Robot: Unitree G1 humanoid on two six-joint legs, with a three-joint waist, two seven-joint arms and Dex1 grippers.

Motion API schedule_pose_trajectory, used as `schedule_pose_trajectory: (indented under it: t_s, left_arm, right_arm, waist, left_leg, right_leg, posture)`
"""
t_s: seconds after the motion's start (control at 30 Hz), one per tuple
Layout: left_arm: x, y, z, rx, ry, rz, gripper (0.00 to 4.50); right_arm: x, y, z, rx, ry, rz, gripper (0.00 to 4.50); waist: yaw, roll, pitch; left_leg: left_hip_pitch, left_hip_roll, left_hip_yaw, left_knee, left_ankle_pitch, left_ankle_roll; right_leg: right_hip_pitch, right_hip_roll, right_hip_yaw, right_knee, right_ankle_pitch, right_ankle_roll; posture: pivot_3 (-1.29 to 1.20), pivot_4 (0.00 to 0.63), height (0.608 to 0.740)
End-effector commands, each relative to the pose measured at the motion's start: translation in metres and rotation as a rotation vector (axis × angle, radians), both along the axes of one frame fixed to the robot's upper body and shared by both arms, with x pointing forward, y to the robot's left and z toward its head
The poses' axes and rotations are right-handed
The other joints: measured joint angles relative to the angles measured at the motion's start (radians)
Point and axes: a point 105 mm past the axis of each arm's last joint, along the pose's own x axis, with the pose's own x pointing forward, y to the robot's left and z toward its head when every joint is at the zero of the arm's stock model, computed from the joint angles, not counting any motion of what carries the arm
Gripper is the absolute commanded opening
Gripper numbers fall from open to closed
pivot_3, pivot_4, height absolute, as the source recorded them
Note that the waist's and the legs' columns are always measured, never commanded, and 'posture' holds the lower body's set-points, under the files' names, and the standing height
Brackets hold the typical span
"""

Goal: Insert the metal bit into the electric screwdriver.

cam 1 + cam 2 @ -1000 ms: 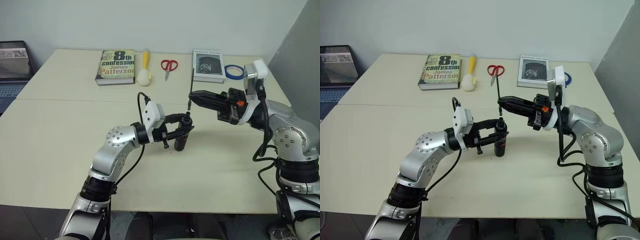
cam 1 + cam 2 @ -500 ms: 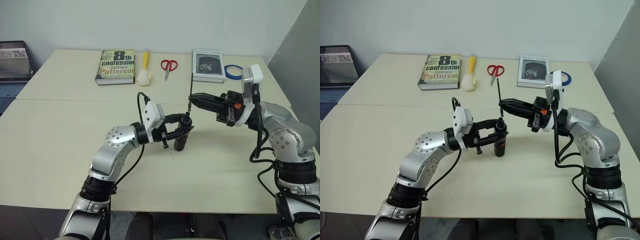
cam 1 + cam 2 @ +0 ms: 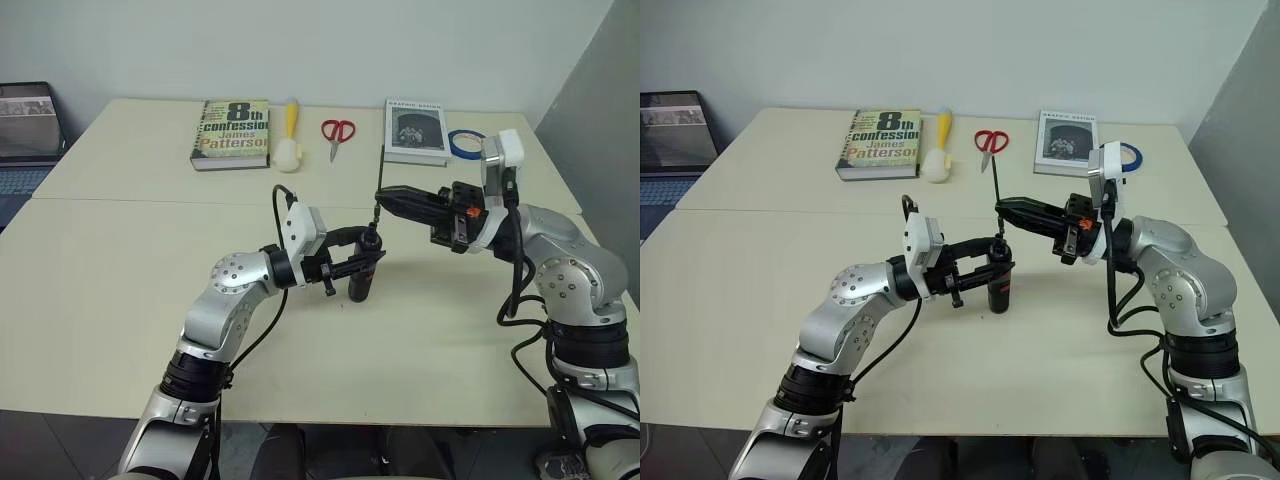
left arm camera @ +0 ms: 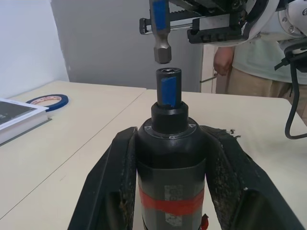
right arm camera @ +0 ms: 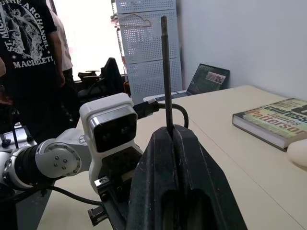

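Note:
The electric screwdriver (image 3: 361, 281), black with a red band, stands upright between the fingers of my left gripper (image 3: 371, 249), which is shut on its body. Its base is at or just above the tabletop. In the left wrist view, the screwdriver (image 4: 171, 143) ends in an open socket marked with blue tape. My right gripper (image 3: 382, 197) is shut on the metal bit (image 3: 382, 170), a thin grey rod held upright. The bit's lower end (image 4: 162, 45) hangs just above the socket, with a small gap between them. In the right wrist view, the bit (image 5: 165, 72) sticks out past the shut fingers (image 5: 192, 163).
Along the table's far edge lie a paperback book (image 3: 233, 131), a yellow-and-white brush (image 3: 290, 135), red scissors (image 3: 338, 132), a second book (image 3: 416, 130) and a blue tape roll (image 3: 466, 142). A laptop (image 3: 25, 130) sits at far left. A person (image 5: 29, 72) stands beyond the table.
The right arm's wrist has edged slightly left, bringing the bit's lower end more nearly over the screwdriver's socket. The left arm and both grips are unchanged.

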Motion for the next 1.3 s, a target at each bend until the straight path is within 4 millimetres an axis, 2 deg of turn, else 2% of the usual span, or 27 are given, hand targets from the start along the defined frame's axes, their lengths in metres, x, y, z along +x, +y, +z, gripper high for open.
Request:
schedule_pose_trajectory:
  t_s: [0.03, 1.3]
  left_arm:
    - [0.002, 0.005, 0.0, 0.015, -0.011, 0.019, 1.64]
    - [0.0, 0.001, 0.001, 0.029, -0.007, 0.003, 1.64]
  right_arm:
    - [-0.009, 0.001, 0.013, 0.028, -0.058, 0.017, 0.0]
    - [-0.011, 0.003, 0.001, 0.01, -0.036, 0.013, 0.0]
  waist:
    - [0.0, 0.0, 0.0]
    - [0.0, 0.0, 0.0]
  left_leg:
    - [0.0, 0.0, 0.0, 0.0, 0.0, 0.0]
    - [0.0, 0.0, 0.0, 0.0, 0.0, 0.0]
  right_leg:
    - [0.0, 0.0, 0.0, 0.0, 0.0, 0.0]
    - [0.0, 0.0, 0.0, -0.001, 0.0, 0.0]
  posture:
    - [0.0, 0.15, 0.74]
    - [0.0, 0.15, 0.74]
